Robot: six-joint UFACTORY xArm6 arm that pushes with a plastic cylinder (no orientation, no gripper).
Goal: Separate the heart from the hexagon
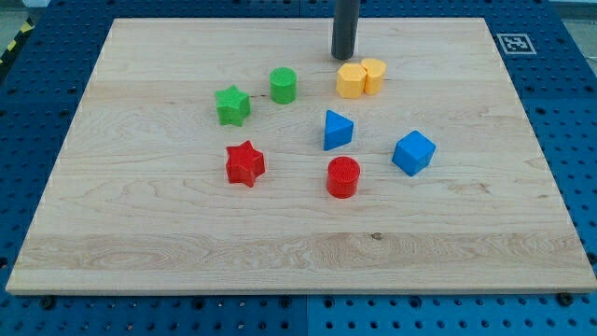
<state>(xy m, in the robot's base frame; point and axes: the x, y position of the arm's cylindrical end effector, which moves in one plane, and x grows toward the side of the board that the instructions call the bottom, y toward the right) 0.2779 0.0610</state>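
Observation:
A yellow hexagon [351, 81] and a yellow heart [374, 75] sit touching each other near the view's top, right of centre; the hexagon is on the left, the heart on the right. My tip [343, 56] is the lower end of a dark rod that comes down from the view's top edge. It stands just above the hexagon in the view, very close to its upper left edge; I cannot tell if it touches.
A green star [232, 105] and a green cylinder [284, 85] lie left of the yellow pair. A blue triangle [337, 130], a blue cube [413, 153], a red cylinder [342, 176] and a red star [245, 164] lie below. The wooden board [140, 243] rests on a blue perforated table.

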